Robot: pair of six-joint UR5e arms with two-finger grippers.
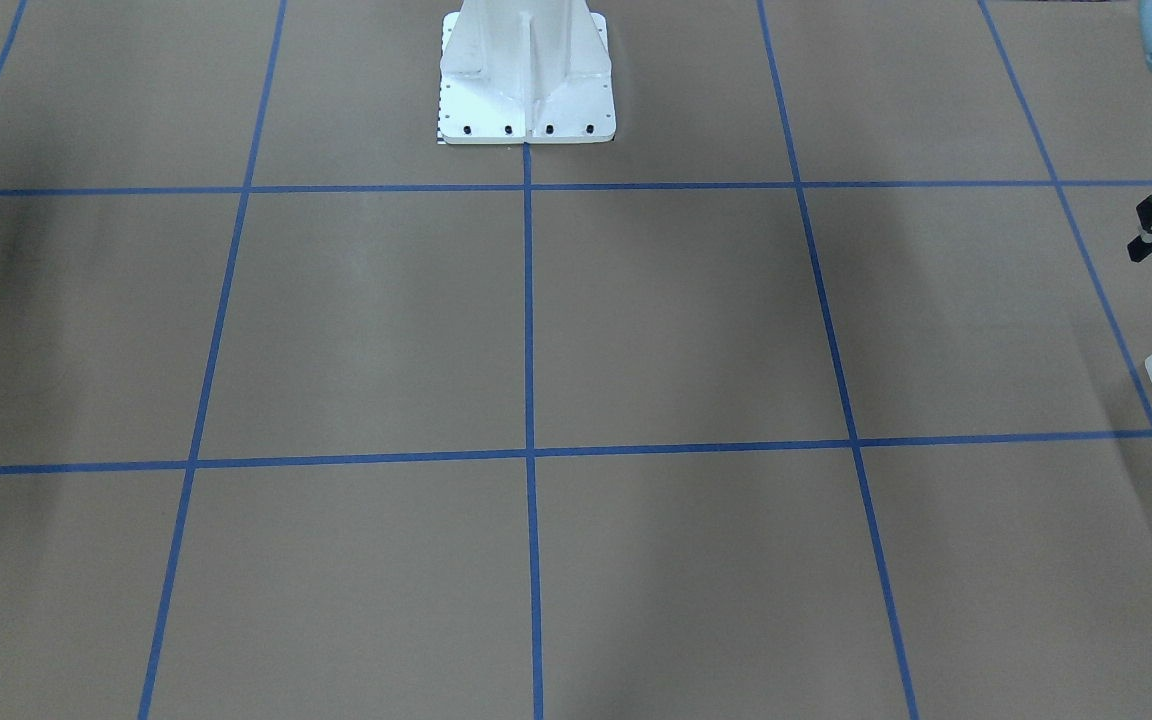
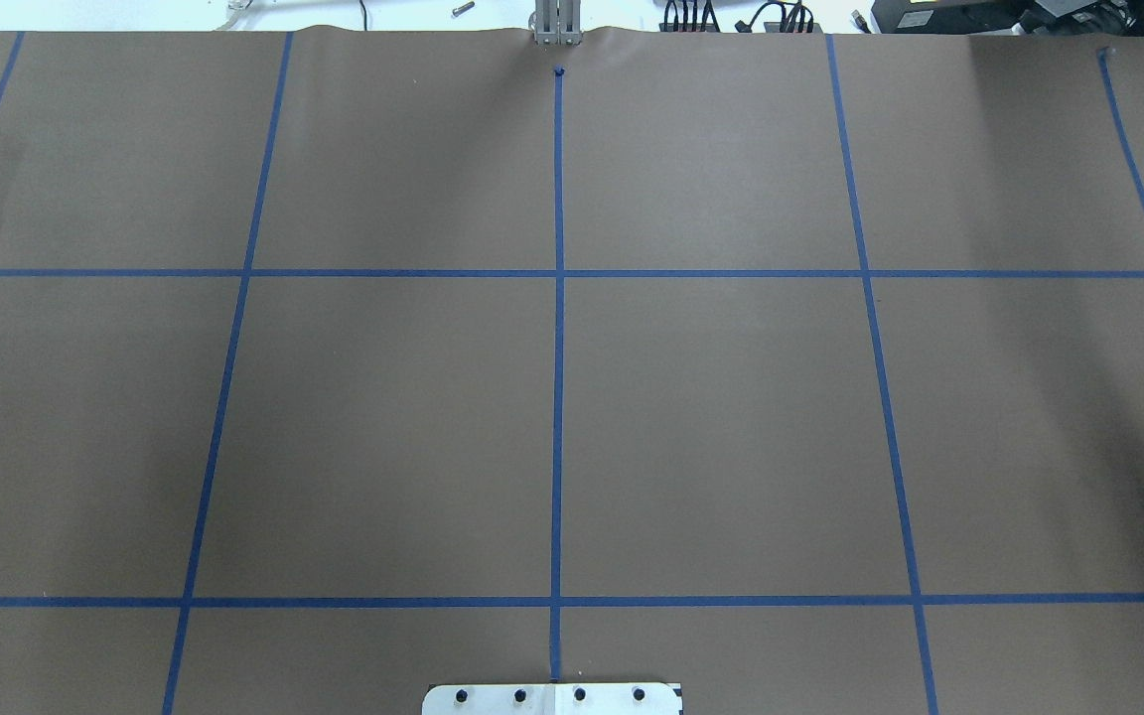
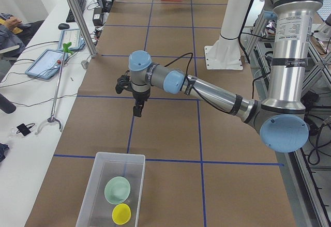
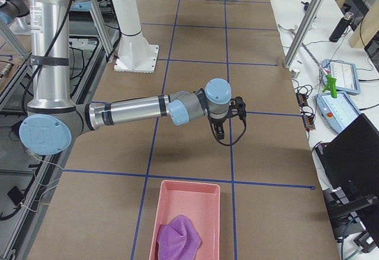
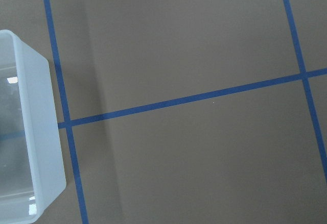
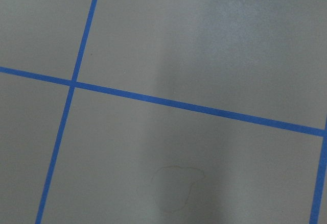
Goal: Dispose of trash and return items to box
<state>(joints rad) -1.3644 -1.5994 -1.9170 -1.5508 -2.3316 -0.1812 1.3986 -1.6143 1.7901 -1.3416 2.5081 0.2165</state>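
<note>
A clear plastic box stands at the table's end on my left and holds a green bowl and a yellow bowl. Its wall shows in the left wrist view. A pink bin at the other end holds a purple cloth. My left gripper hangs above bare table a little beyond the clear box, and it also shows at the edge of the front view. My right gripper hangs above bare table short of the pink bin. I cannot tell whether either gripper is open or shut. Neither visibly holds anything.
The table is covered in brown paper with a blue tape grid. The white robot base stands at the middle of the robot's side. A side bench with tablets, cables and a metal post runs along the far side.
</note>
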